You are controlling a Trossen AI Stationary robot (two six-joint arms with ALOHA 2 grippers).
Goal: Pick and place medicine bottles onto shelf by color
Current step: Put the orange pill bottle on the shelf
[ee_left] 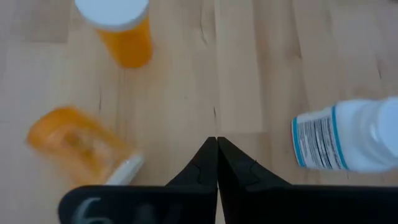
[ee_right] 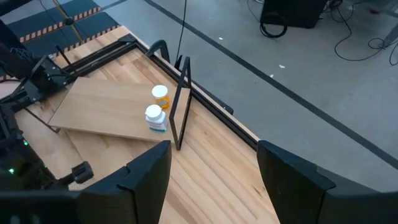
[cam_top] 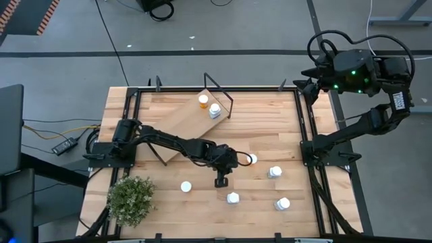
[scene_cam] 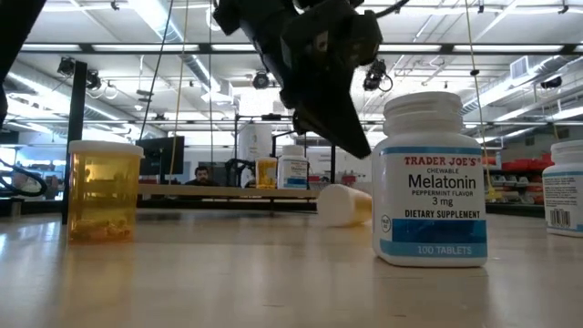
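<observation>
Nearest the counter's [cam_top: 270, 145] front edge stand three white-capped medicine bottles [cam_top: 233, 198], beside a small plant [cam_top: 130, 199] at the front left. Just behind them the left gripper [cam_top: 221, 181] hangs over bare wood, jaws pressed together and empty, with a white bottle [ee_left: 348, 143] and a tipped orange bottle [ee_left: 81, 140] to either side. Farther back, the shelf [cam_top: 185, 125] carries one orange and one white bottle. At the far right, the right gripper [ee_right: 211, 177] waits off the counter, jaws wide.
</observation>
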